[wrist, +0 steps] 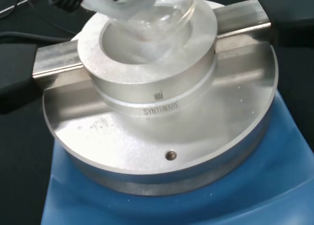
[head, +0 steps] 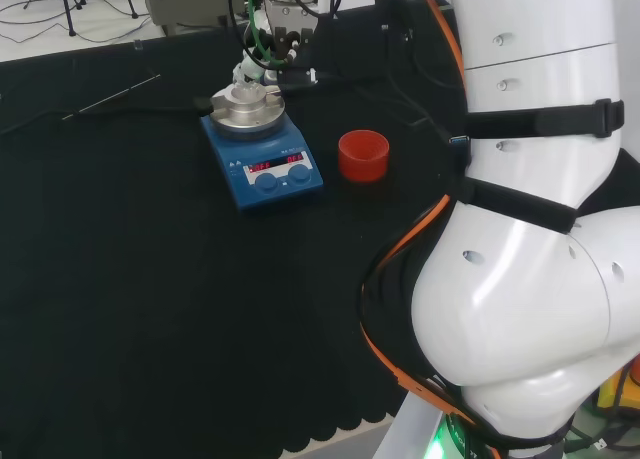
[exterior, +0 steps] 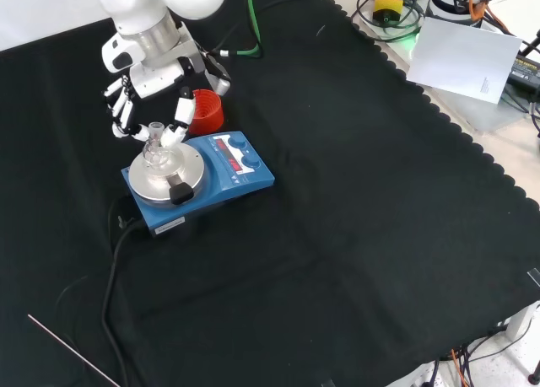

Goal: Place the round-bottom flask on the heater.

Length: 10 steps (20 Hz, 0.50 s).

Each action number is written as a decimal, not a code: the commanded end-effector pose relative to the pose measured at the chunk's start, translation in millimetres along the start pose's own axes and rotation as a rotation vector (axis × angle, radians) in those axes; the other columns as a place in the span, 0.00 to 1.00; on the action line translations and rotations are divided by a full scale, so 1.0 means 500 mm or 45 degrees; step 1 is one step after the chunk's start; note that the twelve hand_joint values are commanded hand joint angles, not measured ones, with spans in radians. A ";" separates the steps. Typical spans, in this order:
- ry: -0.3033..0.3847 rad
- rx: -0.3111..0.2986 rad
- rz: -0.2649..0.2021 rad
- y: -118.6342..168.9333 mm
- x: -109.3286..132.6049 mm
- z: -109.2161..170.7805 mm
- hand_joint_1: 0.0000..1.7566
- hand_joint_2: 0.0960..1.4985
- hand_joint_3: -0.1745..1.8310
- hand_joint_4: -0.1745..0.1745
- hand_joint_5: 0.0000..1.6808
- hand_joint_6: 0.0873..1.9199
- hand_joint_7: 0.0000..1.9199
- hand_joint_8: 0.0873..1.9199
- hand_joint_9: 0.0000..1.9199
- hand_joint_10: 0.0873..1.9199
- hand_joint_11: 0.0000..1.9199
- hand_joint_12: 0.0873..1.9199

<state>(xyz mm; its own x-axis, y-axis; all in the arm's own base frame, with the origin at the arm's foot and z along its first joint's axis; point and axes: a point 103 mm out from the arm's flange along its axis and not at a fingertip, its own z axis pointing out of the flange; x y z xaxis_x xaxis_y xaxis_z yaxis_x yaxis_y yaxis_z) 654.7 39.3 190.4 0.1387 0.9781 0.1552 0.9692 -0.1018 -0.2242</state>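
The clear round-bottom flask (exterior: 159,155) sits with its bulb in the hollow of the heater's round metal block (exterior: 181,178). The blue heater (exterior: 240,174) stands left of the cloth's middle in the front view. My hand (exterior: 143,88) comes down from above, with its fingers (exterior: 179,132) curled round the flask's neck. In the wrist view the glass bulb (wrist: 157,16) rests inside the block's ring (wrist: 147,83), and a blurred white part of the hand (wrist: 98,2) lies over it. The head view has the heater (head: 270,171) at the upper middle, with the hand (head: 250,71) just beyond its block.
A red ribbed ring stand (exterior: 205,110) stands beside the heater, to its right in the head view (head: 362,154). The heater's black cable (exterior: 111,269) runs across the cloth. A thin rod (exterior: 67,349) lies nearby. White paper (exterior: 468,58) lies beyond the cloth's scalloped edge.
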 end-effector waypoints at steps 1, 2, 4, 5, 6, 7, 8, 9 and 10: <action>-0.025 0.018 0.007 -0.002 0.008 0.008 0.56 0.50 0.47 1.00 0.54 0.68 0.29 0.26 0.36 0.23 0.09 0.69; -0.022 0.021 0.007 -0.003 0.011 0.008 0.56 0.50 0.47 1.00 0.54 0.68 0.29 0.26 0.36 0.23 0.09 0.69; -0.021 0.021 0.001 -0.002 0.010 0.004 0.56 0.50 0.47 1.00 0.54 0.68 0.29 0.26 0.36 0.23 0.09 0.69; -0.020 0.022 0.001 -0.002 0.008 0.002 0.56 0.50 0.47 1.00 0.54 0.68 0.29 0.26 0.36 0.23 0.09 0.69; -0.023 0.024 0.001 -0.002 0.006 0.000 0.56 0.50 0.47 1.00 0.54 0.68 0.29 0.26 0.36 0.23 0.09 0.69; -0.024 0.027 0.003 -0.002 0.005 -0.002 0.56 0.50 0.47 1.00 0.54 0.68 0.29 0.26 0.36 0.23 0.09 0.69; -0.025 0.032 0.003 -0.003 0.005 -0.003 0.56 0.50 0.47 1.00 0.54 0.68 0.29 0.26 0.36 0.23 0.09 0.69; -0.040 0.033 0.003 -0.004 0.022 0.003 0.56 0.50 0.47 1.00 0.54 0.68 0.29 0.26 0.36 0.23 0.09 0.69; -0.040 0.035 0.003 -0.004 0.023 0.004 0.56 0.50 0.47 1.00 0.54 0.68 0.29 0.26 0.36 0.23 0.09 0.69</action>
<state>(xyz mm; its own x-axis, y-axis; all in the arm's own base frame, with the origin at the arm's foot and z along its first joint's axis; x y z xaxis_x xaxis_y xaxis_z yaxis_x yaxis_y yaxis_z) 654.4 43.4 191.9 0.1361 0.9812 0.1370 0.9645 -0.0997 -0.2445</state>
